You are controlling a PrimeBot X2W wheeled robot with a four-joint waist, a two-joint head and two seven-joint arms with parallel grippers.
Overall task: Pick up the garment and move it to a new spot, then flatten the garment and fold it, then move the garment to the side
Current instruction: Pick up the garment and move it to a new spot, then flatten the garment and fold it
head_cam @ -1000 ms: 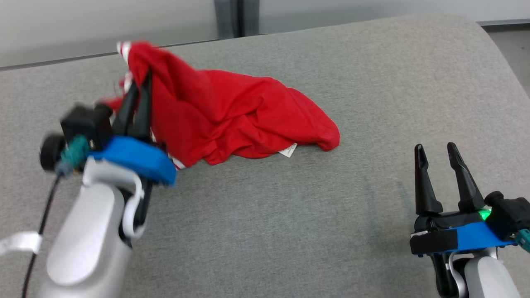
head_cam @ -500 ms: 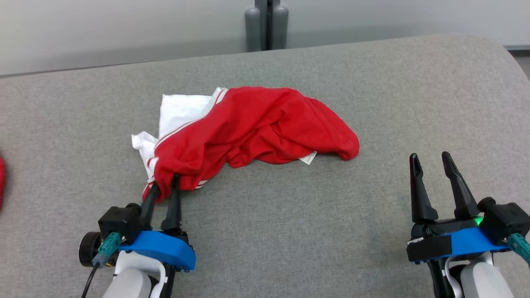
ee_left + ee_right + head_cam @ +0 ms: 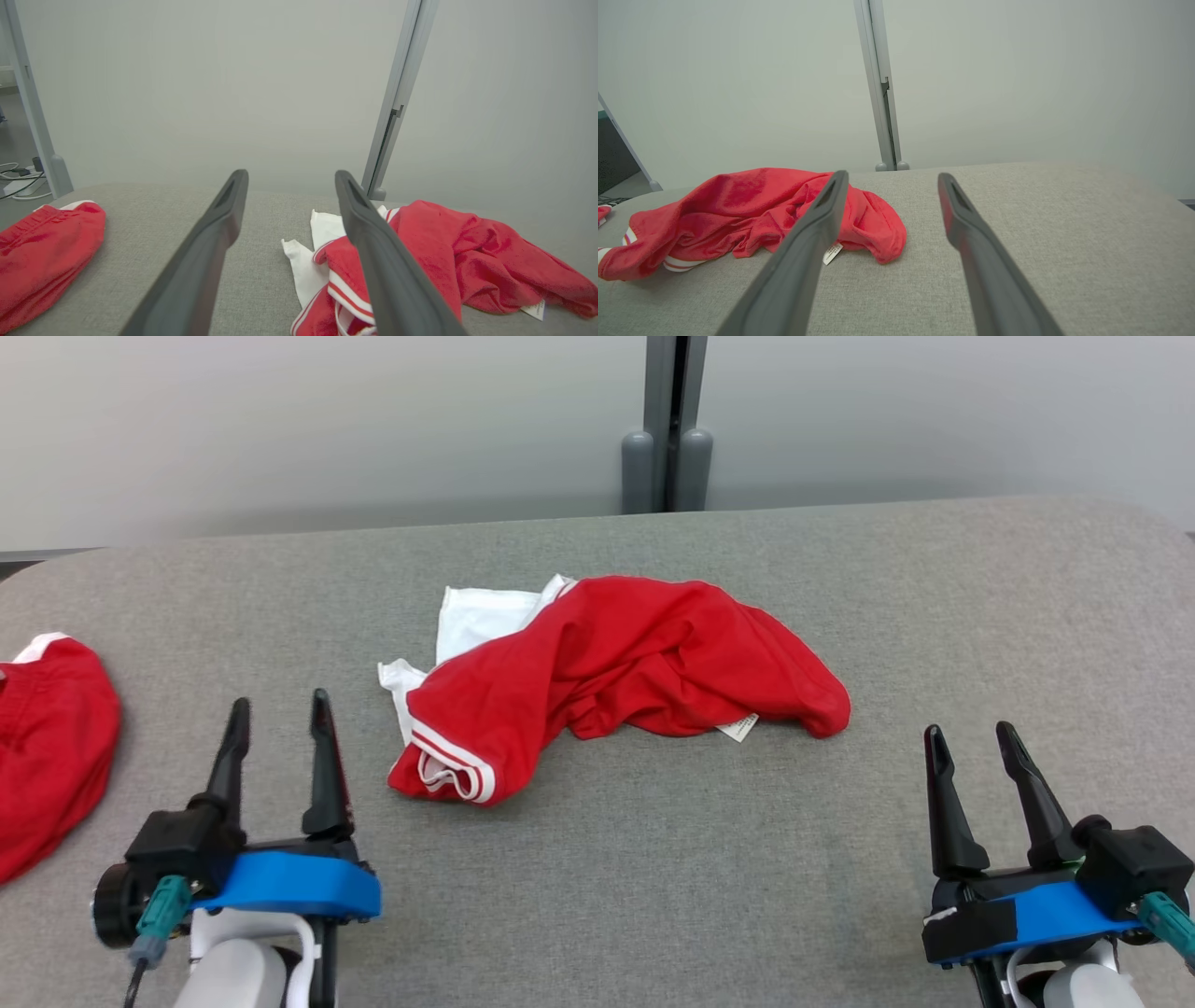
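Observation:
A crumpled red garment [image 3: 635,667] with white trim and a white panel lies bunched in the middle of the grey padded table [image 3: 653,859]. Its striped cuff points toward the front left, and a small white label sticks out at its near edge. The same garment [image 3: 448,252] appears right of the fingers in the left wrist view and as a red heap [image 3: 752,210] at the left of the right wrist view. My left gripper [image 3: 277,714] stands open at the lower left, apart from the cloth, holding nothing. My right gripper [image 3: 971,733] is open at the lower right.
A second red garment [image 3: 47,747] with a white edge lies at the table's far left. A grey post [image 3: 667,425] on two rounded feet stands behind the table against a pale wall. Bare grey surface stretches between and in front of the grippers.
My left gripper has let go of the garment's cuff, opened and drawn back to the lower left. The garment now lies loose. The camera has tilted up and shifted.

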